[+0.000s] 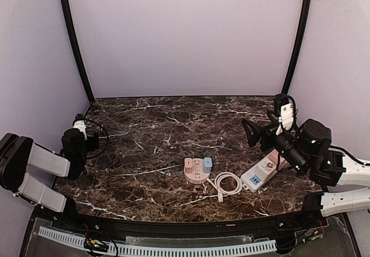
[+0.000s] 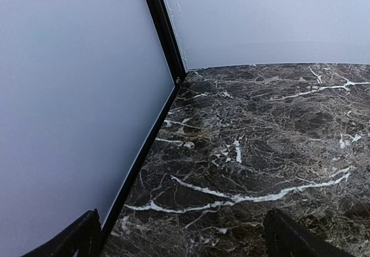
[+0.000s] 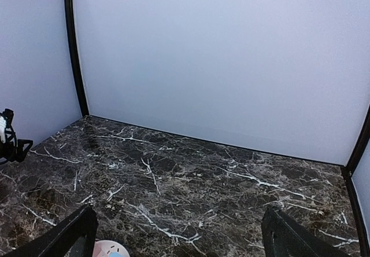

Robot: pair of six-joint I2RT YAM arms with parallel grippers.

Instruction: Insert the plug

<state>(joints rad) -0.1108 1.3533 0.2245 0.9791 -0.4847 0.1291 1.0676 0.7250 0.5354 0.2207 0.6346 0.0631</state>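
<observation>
A round pink socket hub with a pink and a blue block on top sits at the middle front of the marble table. Its white cable lies coiled to its right and ends in a white plug. A white power strip lies to the right, partly under the right arm. My right gripper is open and empty, raised above the strip. The hub's edge shows at the bottom of the right wrist view. My left gripper is open and empty at the far left, facing the back-left corner.
White walls with black corner posts close the table on three sides. The left wrist view shows the left wall's base rail close by. The left arm's camera shows at the left edge of the right wrist view.
</observation>
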